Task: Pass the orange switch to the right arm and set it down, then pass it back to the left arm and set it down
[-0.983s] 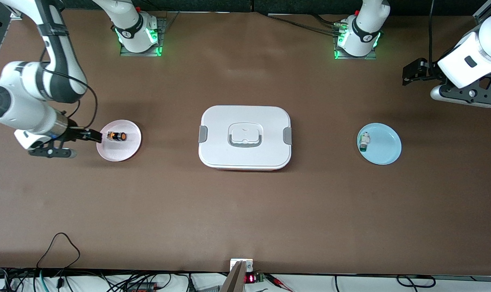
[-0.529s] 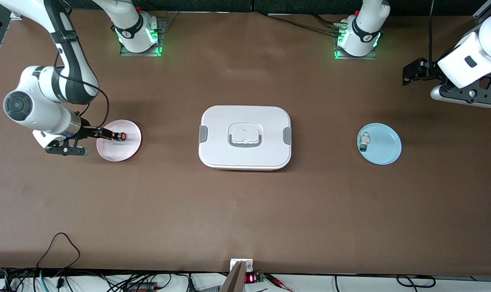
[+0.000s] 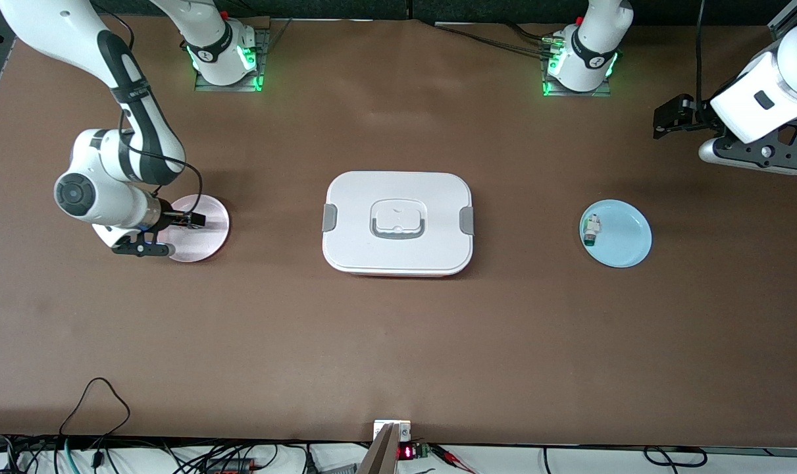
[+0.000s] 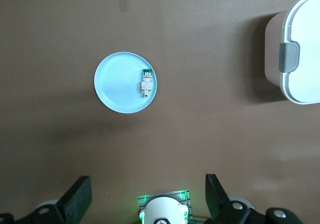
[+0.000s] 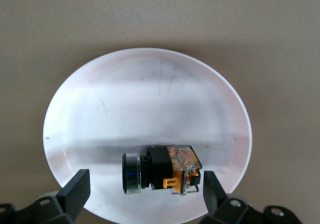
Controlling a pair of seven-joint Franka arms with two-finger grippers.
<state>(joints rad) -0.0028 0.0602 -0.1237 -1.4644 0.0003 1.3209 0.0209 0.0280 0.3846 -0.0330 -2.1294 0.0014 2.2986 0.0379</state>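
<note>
Matte brown table [image 3: 398, 342] — both hands spread: right hand [image 5: 145, 194] over orange switch [image 5: 160, 171] (glossy), left hand [image 4: 147, 196] idle.

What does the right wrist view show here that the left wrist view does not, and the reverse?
Only the right wrist view: the orange switch lying on its side on the pink plate, between the open fingers of the right gripper. Only the left wrist view: the blue plate carrying the white switch, part of the box, and the open left gripper, which waits high above the table. Both share the brown table.
</note>
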